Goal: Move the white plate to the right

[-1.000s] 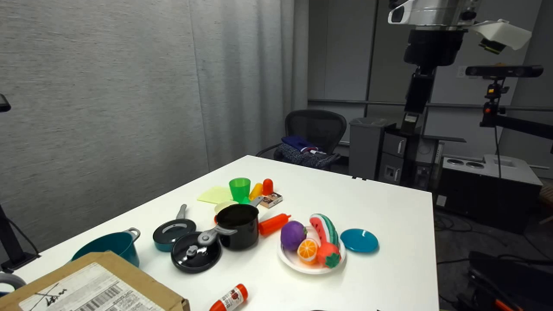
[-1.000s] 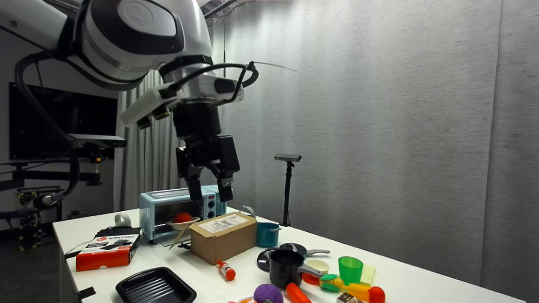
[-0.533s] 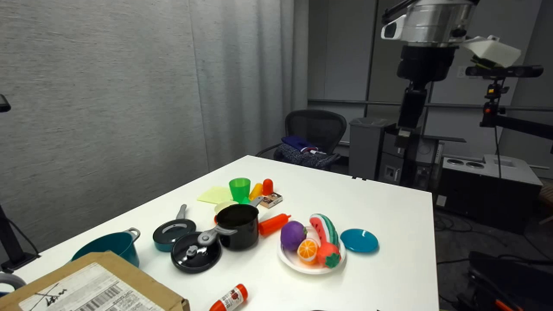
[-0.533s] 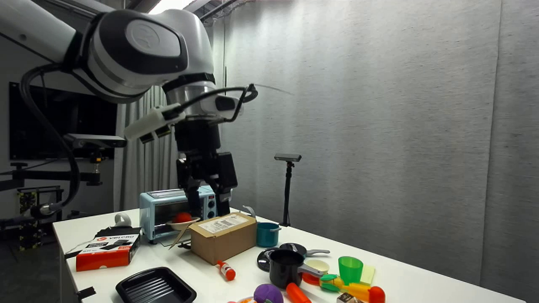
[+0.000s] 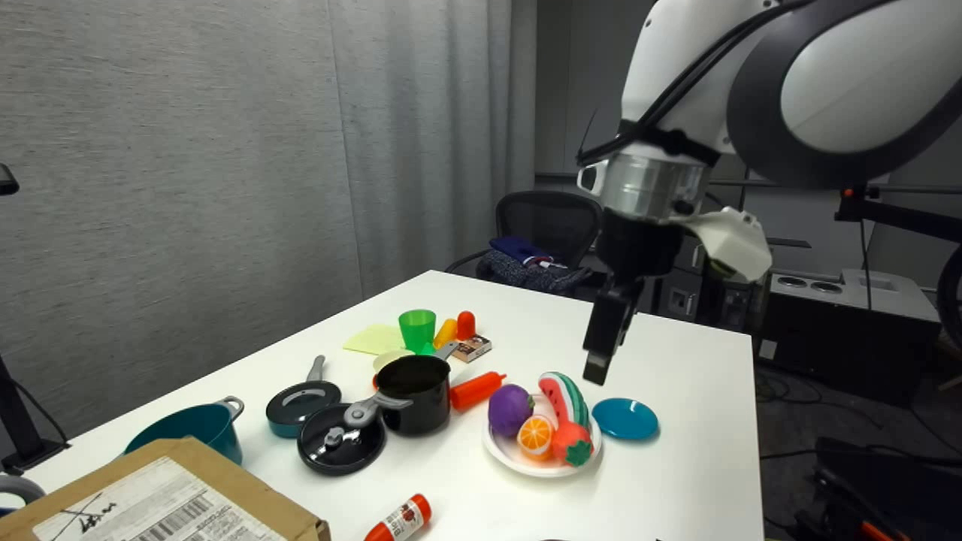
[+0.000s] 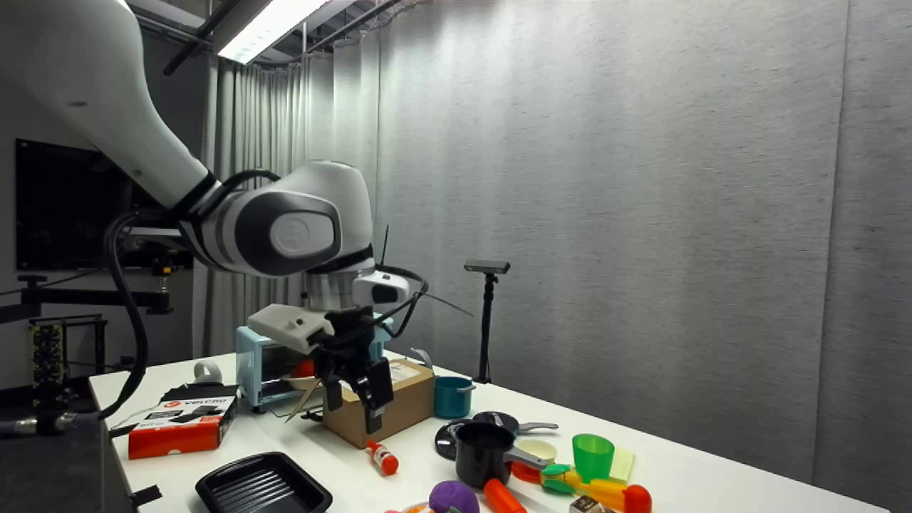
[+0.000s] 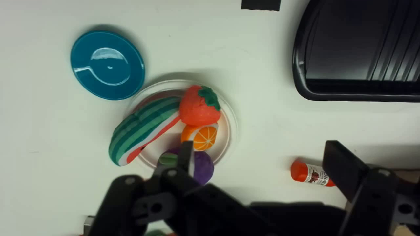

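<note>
The white plate (image 5: 518, 464) lies on the table and holds a toy watermelon slice, a strawberry, an orange piece and a purple toy. In the wrist view the plate (image 7: 226, 131) is left of centre, partly covered by the toys and my left finger. In an exterior view only a sliver of it (image 6: 417, 509) shows at the bottom edge. My gripper (image 7: 260, 144) is open and empty above the table. In the wrist view its left finger overlaps the purple toy, and the plate is not between the fingers. The gripper also shows in both exterior views (image 5: 597, 372) (image 6: 354, 410), above the tabletop.
A teal dish (image 5: 625, 418) sits close beside the plate. A black pot (image 5: 413, 394), a red toy bottle (image 5: 481, 391) and a labelled red bottle (image 7: 313, 173) lie nearby. A black ridged tray (image 7: 354, 59) and a cardboard box (image 6: 385, 406) also stand on the table.
The arm has come down a long way. In an exterior view it has also moved left, nearer the plate. The gripper stays open, and the plate and toys have not moved.
</note>
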### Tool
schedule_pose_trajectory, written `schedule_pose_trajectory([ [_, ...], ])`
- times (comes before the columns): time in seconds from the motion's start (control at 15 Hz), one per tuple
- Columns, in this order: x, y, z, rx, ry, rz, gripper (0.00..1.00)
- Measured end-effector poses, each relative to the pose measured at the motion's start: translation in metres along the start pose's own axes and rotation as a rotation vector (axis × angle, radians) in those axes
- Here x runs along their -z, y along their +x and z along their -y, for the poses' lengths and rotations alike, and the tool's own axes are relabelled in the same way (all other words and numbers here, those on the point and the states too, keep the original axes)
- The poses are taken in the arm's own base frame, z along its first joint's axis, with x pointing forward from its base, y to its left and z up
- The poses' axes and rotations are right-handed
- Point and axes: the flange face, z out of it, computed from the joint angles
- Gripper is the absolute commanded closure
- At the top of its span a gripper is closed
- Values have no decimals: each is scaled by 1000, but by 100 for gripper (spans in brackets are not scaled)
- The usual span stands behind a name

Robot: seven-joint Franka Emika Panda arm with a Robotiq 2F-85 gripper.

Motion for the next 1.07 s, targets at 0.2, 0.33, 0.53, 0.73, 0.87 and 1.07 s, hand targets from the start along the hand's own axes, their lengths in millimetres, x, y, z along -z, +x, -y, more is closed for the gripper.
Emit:
schedule_pose_trajectory([
  [0.2,-44,12,17,-21,6,13,0],
  [0.33,-67,16,16,-33,8,42,0],
  [0.53,-66,17,16,-32,8,40,0],
  [0.73,-62,17,16,-32,8,33,0],
  [0.87,-62,17,16,-32,8,33,0],
  [1.07,-64,17,16,-32,5,34,0],
])
